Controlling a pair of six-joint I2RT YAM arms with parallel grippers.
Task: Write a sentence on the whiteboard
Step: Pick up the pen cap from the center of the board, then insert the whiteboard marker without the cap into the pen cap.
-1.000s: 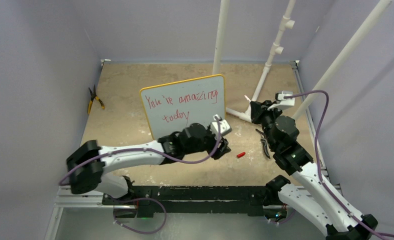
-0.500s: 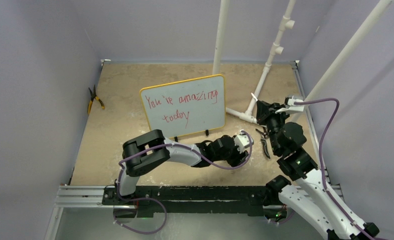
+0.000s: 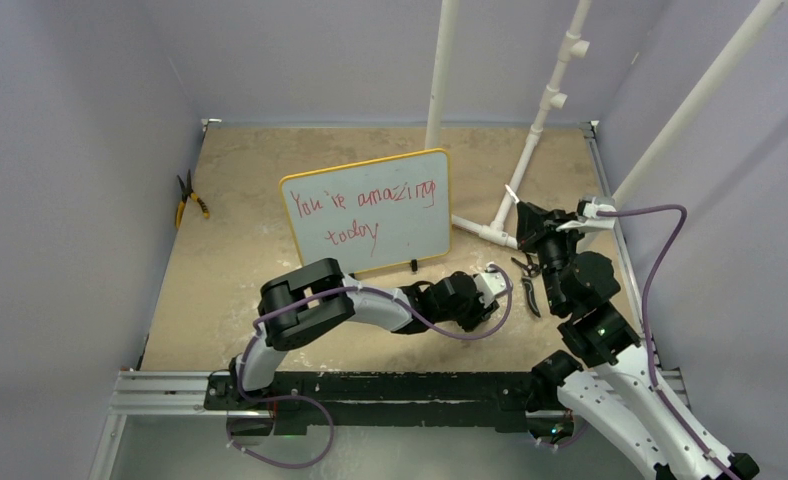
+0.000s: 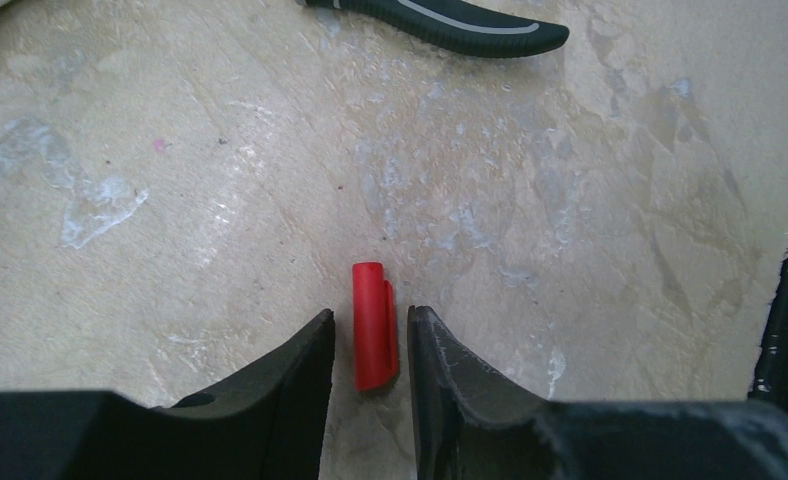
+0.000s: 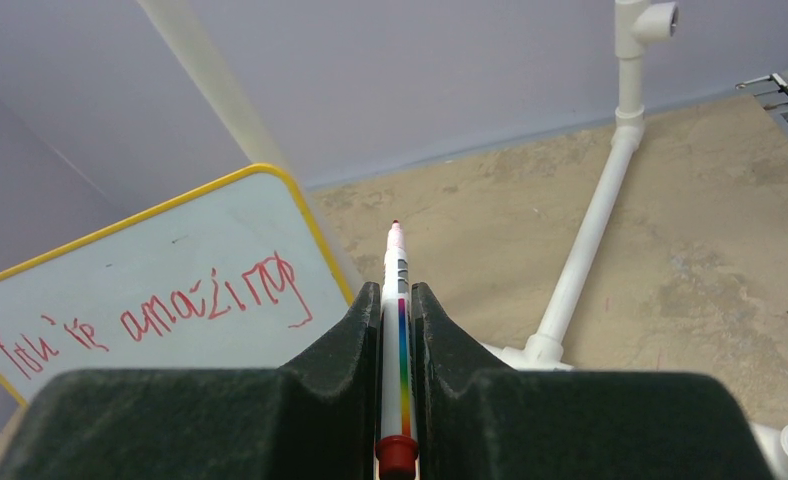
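The whiteboard [image 3: 365,215] stands upright mid-table, yellow-framed, with red writing "You're amazing today"; its right part also shows in the right wrist view [image 5: 150,290]. My right gripper [image 3: 532,218] [image 5: 398,300] is shut on a white marker [image 5: 396,270] with a rainbow stripe, its red tip pointing up and away, right of the board. My left gripper [image 3: 482,303] [image 4: 370,335] is low over the table, in front of the board and to its right. A red marker cap [image 4: 374,325] lies between its fingers, with thin gaps on both sides. The top view hides the cap.
Black-handled pliers [image 3: 527,290] [image 4: 440,20] lie on the table just beyond the left gripper, beside the right arm. Yellow-handled pliers [image 3: 188,200] lie at the far left edge. White PVC pipes [image 3: 530,150] rise behind the board on the right.
My left arm swung from in front of the board rightward and down over the red cap, and its jaws narrowed around it. The right arm drifted slightly right, holding the marker.
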